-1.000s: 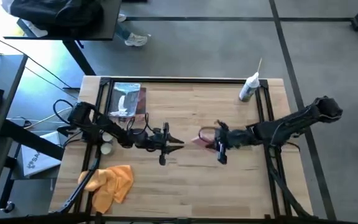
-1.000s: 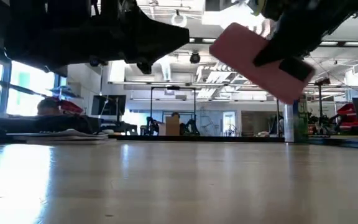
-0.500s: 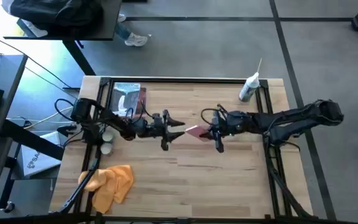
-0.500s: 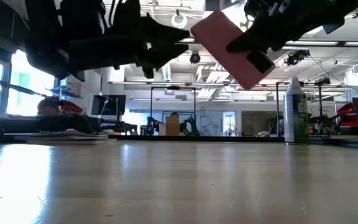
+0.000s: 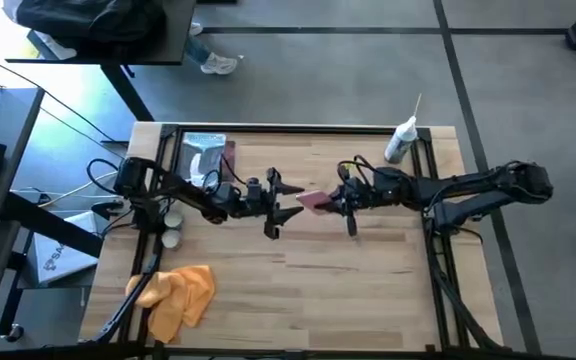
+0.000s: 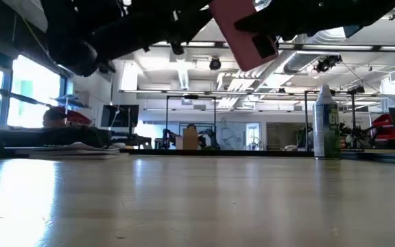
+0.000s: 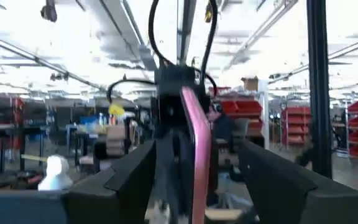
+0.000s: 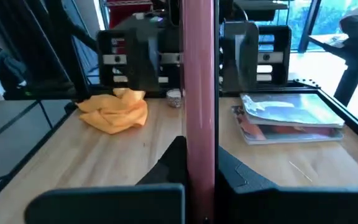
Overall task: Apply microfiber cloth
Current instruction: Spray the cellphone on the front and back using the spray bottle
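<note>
The right gripper point(image 5: 346, 203) clamps a pink phone point(image 5: 315, 203) above the table point(image 5: 368, 290) — facing it, the left gripper point(image 5: 286, 200) is spread, well apart from the cloth point(image 5: 178, 296).

The right hand point(image 5: 334, 201) carried the pink phone point(image 5: 314, 203) higher, meeting the advancing left hand point(image 5: 290, 199).
</note>
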Controlling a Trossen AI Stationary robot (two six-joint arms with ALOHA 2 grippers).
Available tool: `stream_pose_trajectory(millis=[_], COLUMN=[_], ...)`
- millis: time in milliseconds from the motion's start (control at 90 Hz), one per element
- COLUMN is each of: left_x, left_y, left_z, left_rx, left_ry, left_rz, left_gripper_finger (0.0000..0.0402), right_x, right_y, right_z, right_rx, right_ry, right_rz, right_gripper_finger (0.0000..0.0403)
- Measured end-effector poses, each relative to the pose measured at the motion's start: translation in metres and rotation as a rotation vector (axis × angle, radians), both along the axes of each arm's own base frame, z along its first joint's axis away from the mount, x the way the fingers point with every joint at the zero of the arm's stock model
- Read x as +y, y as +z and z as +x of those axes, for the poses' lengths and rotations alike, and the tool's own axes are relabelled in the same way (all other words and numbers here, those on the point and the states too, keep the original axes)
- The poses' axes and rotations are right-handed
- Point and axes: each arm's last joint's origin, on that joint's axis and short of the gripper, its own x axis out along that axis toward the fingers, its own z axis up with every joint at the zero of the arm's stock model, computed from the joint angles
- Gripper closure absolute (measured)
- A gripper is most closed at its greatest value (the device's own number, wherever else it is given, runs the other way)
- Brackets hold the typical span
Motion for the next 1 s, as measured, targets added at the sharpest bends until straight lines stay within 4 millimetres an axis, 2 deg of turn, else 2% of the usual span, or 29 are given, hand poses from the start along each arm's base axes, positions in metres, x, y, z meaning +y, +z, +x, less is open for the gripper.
stream_pose_trajectory(millis=[244, 489, 833, 1000], left_x=[-0.003, -0.008, -0.008, -0.006], left_y=[0.006, 0.003, 0.007, 0.01], left_z=[0.008, 0.01, 0.008, 0.012], left_rx=[0.0, 0.046, 0.001, 0.005], left_ry=[-0.035, -0.038, 0.003, 0.082], left_rz=[-0.057, -0.075, -0.094, -0.077], left_gripper_finger=[0.019, 0.019, 0.019, 0.0196], right_x=[0.005, 0.005, 0.004, 0.004], right_y=[0.001, 0.005, 0.005, 0.004], right_z=[0.0, 0.001, 0.001, 0.002], right_rx=[-0.012, -0.048, -0.053, -0.051], right_ry=[0.008, 0.004, -0.01, -0.01], right_rz=[-0.001, 0.006, -0.001, 0.002], right_gripper_finger=[0.0403, 0.0403, 0.0403, 0.0403])
